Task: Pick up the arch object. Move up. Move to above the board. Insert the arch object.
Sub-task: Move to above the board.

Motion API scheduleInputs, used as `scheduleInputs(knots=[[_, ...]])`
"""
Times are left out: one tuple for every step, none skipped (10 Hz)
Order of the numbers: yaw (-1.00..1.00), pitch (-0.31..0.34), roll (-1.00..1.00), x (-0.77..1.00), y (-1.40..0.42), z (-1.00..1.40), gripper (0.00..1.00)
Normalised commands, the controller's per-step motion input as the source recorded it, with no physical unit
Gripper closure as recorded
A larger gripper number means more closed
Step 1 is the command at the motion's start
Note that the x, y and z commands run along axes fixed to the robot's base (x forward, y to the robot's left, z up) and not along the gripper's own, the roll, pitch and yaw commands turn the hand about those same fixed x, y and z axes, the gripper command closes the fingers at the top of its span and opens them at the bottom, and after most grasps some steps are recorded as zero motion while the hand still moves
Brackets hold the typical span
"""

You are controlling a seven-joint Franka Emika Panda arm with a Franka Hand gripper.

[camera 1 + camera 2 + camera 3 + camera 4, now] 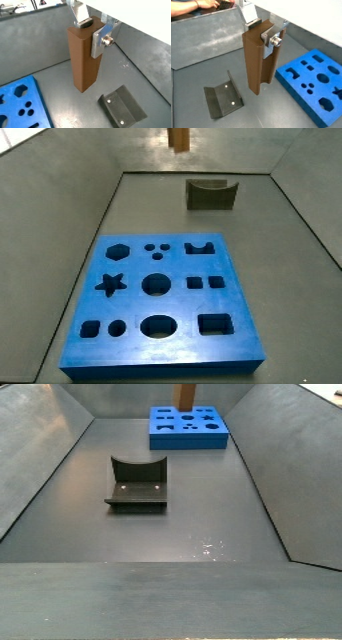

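My gripper [92,31] is shut on the top end of the arch object [83,60], a tall orange-brown column that hangs upright, clear of the floor. Both wrist views show this grip [263,31] on the column [256,65]. Its lower end hovers over grey floor, beside the blue board [20,105] with shaped cut-outs [314,80]. In both side views only the column's lower end [178,138] [185,394] shows at the frame's top edge; the gripper is out of view there. The board [167,293] [190,429] lies flat on the floor.
The dark L-shaped fixture [210,194] [136,484] stands on the floor away from the board, also seen in both wrist views [123,105] [224,95]. Grey sloping walls [54,238] enclose the floor on all sides.
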Motion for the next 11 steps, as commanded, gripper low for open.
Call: scheduleInputs(knots=[[0.04,0.086,-0.04,0.01,-0.04,0.51,1.00],[0.04,0.087,-0.04,0.01,-0.04,0.40,1.00],[0.04,0.090,-0.04,0.01,-0.03,0.19,1.00],[-1.00,0.405,0.08,-0.05,-1.00,0.01,1.00],[-1.00,0.413,0.10,-0.05,-1.00,0.00,1.00],[-1.00,0.449,0.12,-0.03,-1.00,0.01,1.00],[-0.75,0.419,0.08,0.00,-1.00,0.01,1.00],[-0.50,0.344,0.07,0.01,-1.00,0.01,1.00],[-0.25,0.248,0.06,0.04,-1.00,0.02,1.00],[-0.16,0.212,0.05,0.05,-0.97,0.02,1.00],[-0.06,0.164,0.05,0.06,-0.59,0.02,1.00]])
